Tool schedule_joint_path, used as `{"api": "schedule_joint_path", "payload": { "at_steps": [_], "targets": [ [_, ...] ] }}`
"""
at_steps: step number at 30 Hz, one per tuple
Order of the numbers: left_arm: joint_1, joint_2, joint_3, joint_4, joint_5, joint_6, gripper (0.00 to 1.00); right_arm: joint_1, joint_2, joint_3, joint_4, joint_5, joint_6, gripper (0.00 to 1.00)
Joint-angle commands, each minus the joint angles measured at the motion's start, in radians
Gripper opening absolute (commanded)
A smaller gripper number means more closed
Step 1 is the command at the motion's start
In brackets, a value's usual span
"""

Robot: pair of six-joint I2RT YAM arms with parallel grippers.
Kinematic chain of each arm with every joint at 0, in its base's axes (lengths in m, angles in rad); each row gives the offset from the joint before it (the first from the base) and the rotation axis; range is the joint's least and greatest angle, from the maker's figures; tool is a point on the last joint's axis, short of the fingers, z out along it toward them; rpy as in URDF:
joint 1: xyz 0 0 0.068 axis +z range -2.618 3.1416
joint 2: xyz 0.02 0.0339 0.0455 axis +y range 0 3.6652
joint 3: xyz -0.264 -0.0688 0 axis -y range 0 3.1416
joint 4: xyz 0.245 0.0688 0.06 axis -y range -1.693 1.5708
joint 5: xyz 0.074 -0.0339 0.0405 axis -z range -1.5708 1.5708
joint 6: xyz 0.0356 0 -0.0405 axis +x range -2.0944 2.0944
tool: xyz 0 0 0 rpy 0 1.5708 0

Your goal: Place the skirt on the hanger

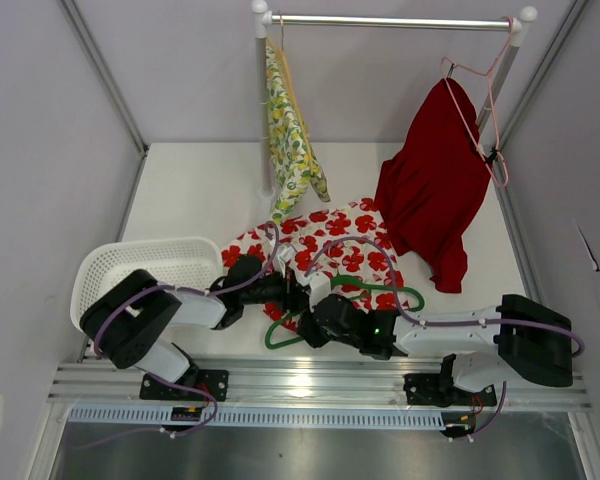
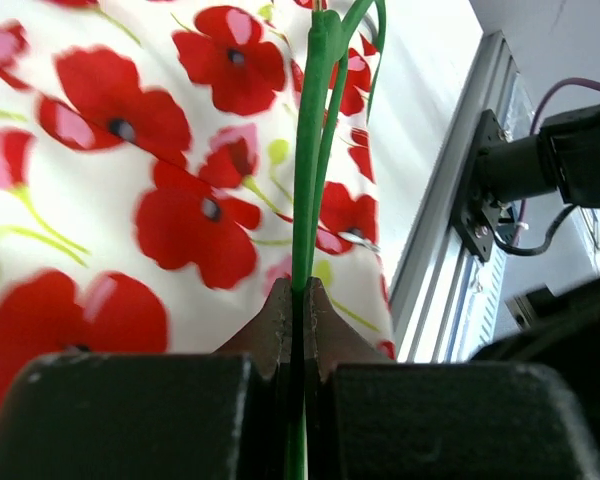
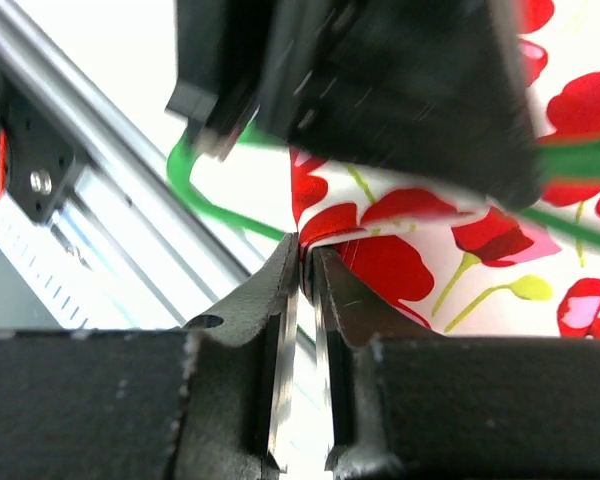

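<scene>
The skirt (image 1: 345,245), white with red poppies, lies crumpled on the table in front of the rack. A green wire hanger (image 1: 405,297) lies over its near edge. My left gripper (image 1: 292,291) is shut on the hanger's wire (image 2: 310,200), with the skirt (image 2: 130,180) under it. My right gripper (image 1: 318,318) is shut on the skirt's near hem (image 3: 380,255), right beside the left gripper. The left gripper's black body (image 3: 360,80) fills the top of the right wrist view, and the hanger (image 3: 195,190) curves past it.
A metal rack (image 1: 390,20) at the back holds a yellow lemon-print garment (image 1: 290,140) and a red garment (image 1: 435,175) on a pink hanger (image 1: 490,110). A white basket (image 1: 140,270) stands at the near left. The aluminium rail (image 1: 320,385) runs along the near edge.
</scene>
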Motion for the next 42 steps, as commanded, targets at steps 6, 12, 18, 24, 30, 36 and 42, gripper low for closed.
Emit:
{"api": "schedule_joint_path", "payload": {
  "at_steps": [6, 12, 18, 24, 30, 36, 42],
  "targets": [
    [0.069, 0.032, 0.058, -0.073, -0.051, 0.09, 0.0, 0.056, -0.07, 0.051, -0.099, -0.002, -0.036, 0.14],
    [0.11, 0.045, 0.066, -0.085, -0.048, 0.105, 0.0, 0.07, -0.145, -0.021, -0.142, 0.013, -0.029, 0.17],
    [0.115, 0.048, 0.063, -0.079, -0.044, 0.099, 0.0, 0.101, -0.116, -0.099, -0.047, -0.068, -0.039, 0.37],
    [0.115, 0.049, 0.047, -0.053, -0.04, 0.087, 0.0, 0.099, -0.157, -0.088, -0.059, -0.037, -0.022, 0.53],
    [0.115, 0.032, 0.032, -0.039, -0.036, 0.088, 0.0, 0.017, -0.297, -0.07, -0.161, 0.006, 0.007, 0.61],
    [0.113, 0.031, 0.032, -0.028, -0.036, 0.082, 0.0, -0.181, -0.28, -0.081, -0.115, -0.138, 0.017, 0.71],
    [0.113, 0.038, 0.052, -0.039, -0.04, 0.082, 0.0, -0.221, -0.178, -0.079, 0.072, -0.29, 0.043, 0.64]
  ]
}}
